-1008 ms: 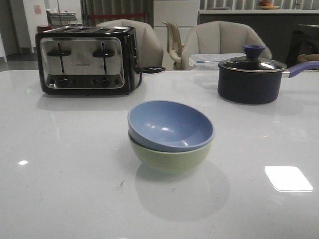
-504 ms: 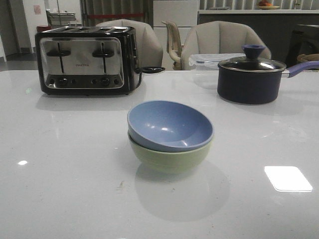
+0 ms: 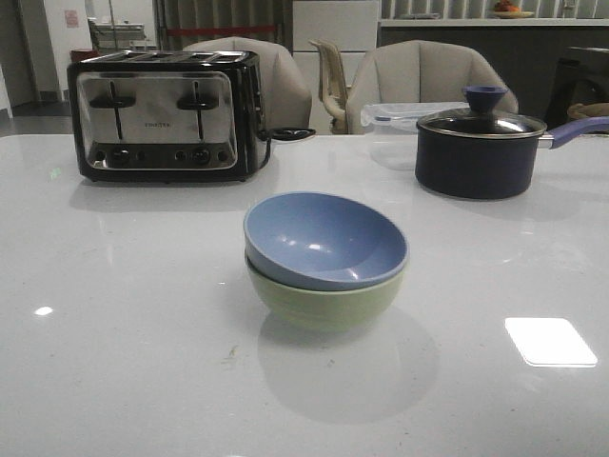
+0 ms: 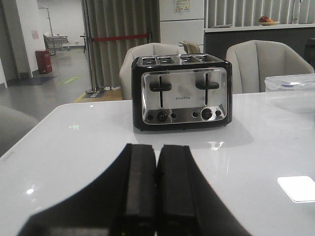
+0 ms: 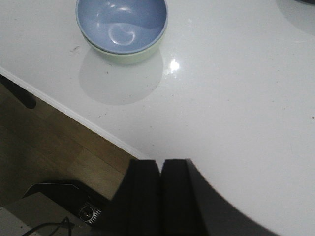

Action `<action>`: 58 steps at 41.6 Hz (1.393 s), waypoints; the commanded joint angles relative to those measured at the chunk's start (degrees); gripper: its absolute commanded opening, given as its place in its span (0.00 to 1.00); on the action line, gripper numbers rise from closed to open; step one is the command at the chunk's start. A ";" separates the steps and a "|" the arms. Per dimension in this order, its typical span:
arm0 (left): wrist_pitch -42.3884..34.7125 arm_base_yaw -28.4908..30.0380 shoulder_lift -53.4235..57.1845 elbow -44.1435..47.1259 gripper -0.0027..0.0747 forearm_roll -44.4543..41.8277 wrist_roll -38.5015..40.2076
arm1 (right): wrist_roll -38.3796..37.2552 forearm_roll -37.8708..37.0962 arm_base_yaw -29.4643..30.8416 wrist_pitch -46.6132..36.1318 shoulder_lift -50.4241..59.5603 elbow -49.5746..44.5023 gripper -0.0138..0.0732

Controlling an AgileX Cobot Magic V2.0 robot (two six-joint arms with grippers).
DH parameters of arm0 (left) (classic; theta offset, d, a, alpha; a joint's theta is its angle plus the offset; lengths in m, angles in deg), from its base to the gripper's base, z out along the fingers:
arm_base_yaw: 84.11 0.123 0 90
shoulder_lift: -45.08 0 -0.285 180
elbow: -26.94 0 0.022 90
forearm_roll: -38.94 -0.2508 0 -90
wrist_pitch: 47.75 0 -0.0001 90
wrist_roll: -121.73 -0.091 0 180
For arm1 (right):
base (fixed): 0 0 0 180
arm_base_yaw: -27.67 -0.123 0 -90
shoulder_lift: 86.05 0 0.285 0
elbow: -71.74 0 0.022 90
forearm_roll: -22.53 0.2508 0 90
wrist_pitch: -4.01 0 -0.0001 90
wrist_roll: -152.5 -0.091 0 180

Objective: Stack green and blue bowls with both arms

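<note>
The dusty blue bowl (image 3: 324, 238) sits nested inside the pale green bowl (image 3: 324, 303) at the middle of the white table (image 3: 114, 362); the stack leans slightly. The same stack shows in the right wrist view, blue bowl (image 5: 121, 22) in green bowl (image 5: 129, 55), near the table's edge. My left gripper (image 4: 156, 150) is shut and empty, well above the table and facing the toaster. My right gripper (image 5: 160, 163) is shut and empty, well away from the bowls, over the table edge. Neither arm shows in the front view.
A black-and-steel four-slot toaster (image 3: 162, 114) stands at the back left, also in the left wrist view (image 4: 182, 92). A dark lidded saucepan (image 3: 481, 148) with a blue knob stands at the back right, a clear plastic box (image 3: 400, 119) behind it. Chairs stand beyond the table.
</note>
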 commanded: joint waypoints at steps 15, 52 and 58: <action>-5.47 -0.22 0.87 0.44 0.16 0.41 0.04 | 0.03 -0.28 0.17 -3.54 -0.20 1.49 0.20; -5.47 -0.22 0.87 0.44 0.16 0.41 0.04 | 0.27 -0.73 24.89 -52.06 33.71 -41.31 0.20; -5.47 -0.22 0.87 0.44 0.16 0.41 0.04 | 0.27 -0.73 25.07 -53.83 33.55 -43.54 0.20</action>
